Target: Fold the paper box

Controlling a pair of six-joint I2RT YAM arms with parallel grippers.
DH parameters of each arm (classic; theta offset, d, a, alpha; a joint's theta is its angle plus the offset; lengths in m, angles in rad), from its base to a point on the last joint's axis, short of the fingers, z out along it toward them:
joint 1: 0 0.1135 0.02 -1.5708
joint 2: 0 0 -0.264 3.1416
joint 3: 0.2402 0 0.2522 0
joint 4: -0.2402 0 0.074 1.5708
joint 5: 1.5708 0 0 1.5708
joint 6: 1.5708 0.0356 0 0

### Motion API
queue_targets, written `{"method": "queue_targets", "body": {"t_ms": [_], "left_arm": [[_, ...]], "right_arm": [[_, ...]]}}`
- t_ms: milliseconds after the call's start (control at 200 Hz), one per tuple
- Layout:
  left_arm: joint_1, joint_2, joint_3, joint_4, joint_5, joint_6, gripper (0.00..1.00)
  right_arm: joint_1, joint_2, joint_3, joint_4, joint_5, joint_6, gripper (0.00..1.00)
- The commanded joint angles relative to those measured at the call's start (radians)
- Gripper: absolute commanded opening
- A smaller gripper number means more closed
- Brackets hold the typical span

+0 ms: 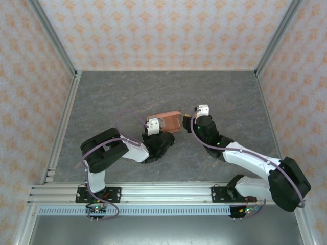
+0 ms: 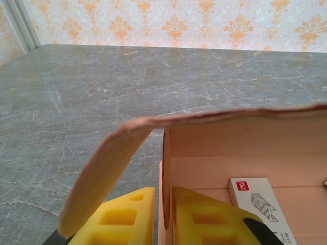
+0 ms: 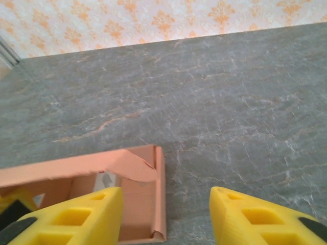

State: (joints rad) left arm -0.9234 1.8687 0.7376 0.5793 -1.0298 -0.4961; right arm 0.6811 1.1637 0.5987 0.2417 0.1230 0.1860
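The salmon-orange paper box [image 1: 171, 120] lies open at mid-table between both arms. My left gripper [image 1: 155, 130] is at its left end. In the left wrist view the box's end wall [image 2: 166, 178] stands between the yellow fingers of the left gripper [image 2: 162, 198]. The right finger is inside the box against the wall, and a thin gap shows beside the left finger. The lid flap [image 2: 102, 173] curls over them. My right gripper [image 1: 190, 124] [image 3: 166, 198] is open at the box's right end [image 3: 160, 194], with one finger over the box and one over the bare table.
A small white staple carton [image 2: 258, 201] lies inside the box. The grey marbled tabletop [image 1: 168, 92] is walled by patterned panels at the back and sides. An aluminium rail [image 1: 153, 193] runs along the near edge by the arm bases.
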Motion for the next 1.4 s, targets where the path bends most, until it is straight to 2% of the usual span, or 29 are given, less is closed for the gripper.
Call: {"method": "queue_targets", "body": {"t_ms": [0,150,260,470,791,1116,1391], "left_arm": [[-0.006,-0.011,-0.008,-0.021,-0.05,-0.007,0.16],[-0.007,-0.003,-0.003,-0.021,-0.048,-0.006,0.16],[-0.006,-0.002,-0.003,-0.021,-0.05,-0.006,0.16],[-0.006,-0.005,-0.004,-0.022,-0.052,-0.007,0.16],[-0.016,-0.033,-0.016,-0.048,-0.04,-0.028,0.18],[-0.045,-0.085,-0.04,-0.12,-0.019,-0.066,0.32],[-0.051,-0.163,-0.09,-0.21,0.083,-0.086,0.42]], "right_arm": [[-0.024,-0.007,0.11,-0.122,-0.08,0.04,0.5],[-0.086,0.121,0.293,-0.279,-0.204,0.113,0.53],[-0.09,0.229,0.432,-0.417,-0.218,0.115,0.54],[-0.085,0.378,0.567,-0.537,-0.256,0.12,0.59],[-0.074,0.431,0.541,-0.538,-0.272,0.128,0.6],[-0.074,0.439,0.514,-0.523,-0.249,0.127,0.59],[-0.074,0.448,0.495,-0.513,-0.239,0.127,0.58]]}}
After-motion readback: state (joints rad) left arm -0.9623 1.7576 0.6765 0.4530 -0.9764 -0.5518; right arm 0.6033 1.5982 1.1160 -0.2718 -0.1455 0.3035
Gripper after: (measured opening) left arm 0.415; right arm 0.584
